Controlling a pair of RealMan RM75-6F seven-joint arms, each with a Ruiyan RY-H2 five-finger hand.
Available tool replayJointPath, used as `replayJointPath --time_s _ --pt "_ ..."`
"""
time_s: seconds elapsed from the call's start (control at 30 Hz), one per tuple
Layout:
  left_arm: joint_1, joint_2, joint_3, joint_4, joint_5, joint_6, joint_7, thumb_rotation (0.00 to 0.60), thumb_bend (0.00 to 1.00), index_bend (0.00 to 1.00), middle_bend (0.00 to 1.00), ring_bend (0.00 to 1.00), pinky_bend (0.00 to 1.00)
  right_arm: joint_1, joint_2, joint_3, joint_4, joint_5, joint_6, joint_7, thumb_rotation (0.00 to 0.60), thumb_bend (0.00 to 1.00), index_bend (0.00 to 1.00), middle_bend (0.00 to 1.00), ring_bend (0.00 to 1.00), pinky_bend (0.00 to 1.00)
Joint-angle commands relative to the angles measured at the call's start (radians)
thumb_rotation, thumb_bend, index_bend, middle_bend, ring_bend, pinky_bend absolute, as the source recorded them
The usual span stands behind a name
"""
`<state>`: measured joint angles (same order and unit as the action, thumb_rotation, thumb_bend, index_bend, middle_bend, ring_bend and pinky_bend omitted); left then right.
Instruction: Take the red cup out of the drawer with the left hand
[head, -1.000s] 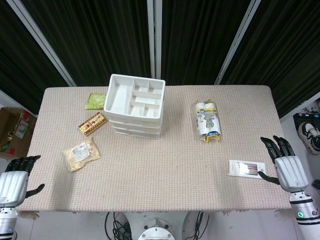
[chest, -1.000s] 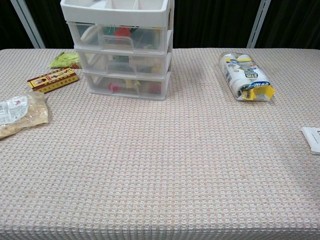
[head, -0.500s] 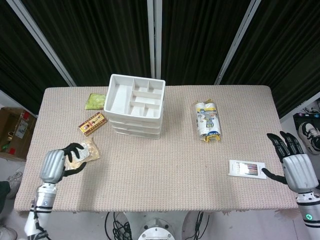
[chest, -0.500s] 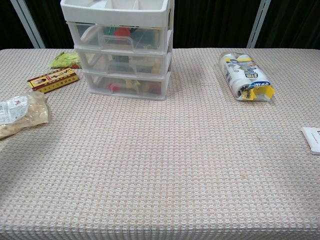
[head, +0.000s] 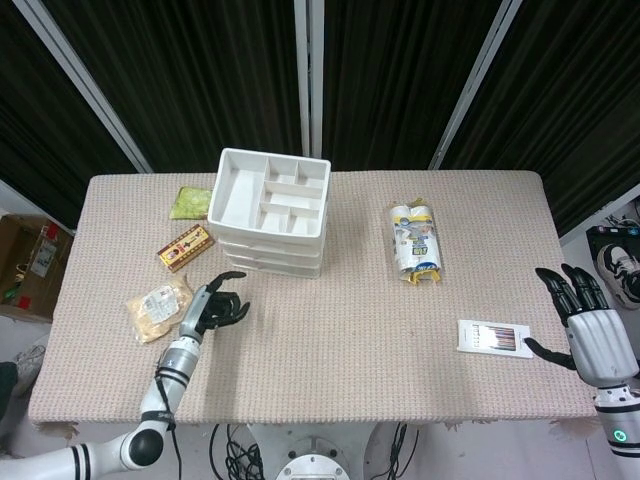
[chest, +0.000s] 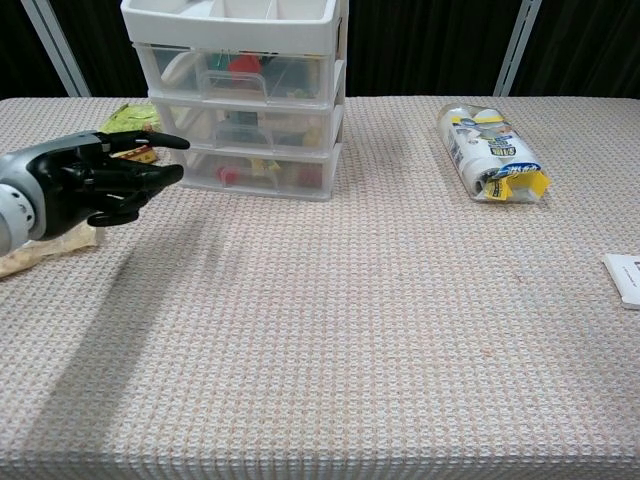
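Chest view: our left hand (chest: 85, 180) nears the drawers (chest: 243, 100).
Fingers (chest: 150, 142) partly curled and empty, ready for the shut drawer hiding the red cup (chest: 244, 65).

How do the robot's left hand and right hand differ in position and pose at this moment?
The left hand is over the table, in front of the white three-drawer plastic organizer; the right hand sits off the table's right edge, beside the white card. Only the left shows in the chest view. Both hold nothing, the left's fingers partly curled, the right's apart.
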<state>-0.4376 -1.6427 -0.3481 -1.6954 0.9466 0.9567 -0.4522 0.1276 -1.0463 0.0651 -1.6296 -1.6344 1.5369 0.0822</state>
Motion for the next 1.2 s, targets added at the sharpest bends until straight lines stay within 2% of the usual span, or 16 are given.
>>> replayJointPath --time_s 0.03,0.47,1.07,1.2 --pt "-0.017 -0.054 -0.039 0.031 -0.015 -0.004 -0.059 0.600 0.33 0.24 0.76 0.85 1.00 0.000 -0.002 -0.001 0.000 0.000 0.000 0.000 0.600 0.03 0.00 0.13 0.00 0.06" --pt "-0.058 -0.165 -0.109 0.093 0.013 0.043 -0.116 0.600 0.33 0.24 0.77 0.85 1.00 -0.010 0.000 -0.006 0.005 0.015 0.000 0.007 0.600 0.03 0.00 0.12 0.00 0.06" --pt "-0.120 -0.210 -0.151 0.134 -0.017 -0.021 -0.145 0.600 0.33 0.24 0.77 0.85 1.00 -0.025 0.004 -0.010 0.018 0.033 0.004 0.022 0.600 0.03 0.00 0.13 0.00 0.06" --pt "-0.129 -0.212 -0.166 0.143 -0.033 -0.053 -0.173 0.600 0.33 0.28 0.77 0.85 1.00 -0.027 0.002 -0.011 0.023 0.037 0.003 0.027 0.600 0.03 0.00 0.13 0.00 0.06"
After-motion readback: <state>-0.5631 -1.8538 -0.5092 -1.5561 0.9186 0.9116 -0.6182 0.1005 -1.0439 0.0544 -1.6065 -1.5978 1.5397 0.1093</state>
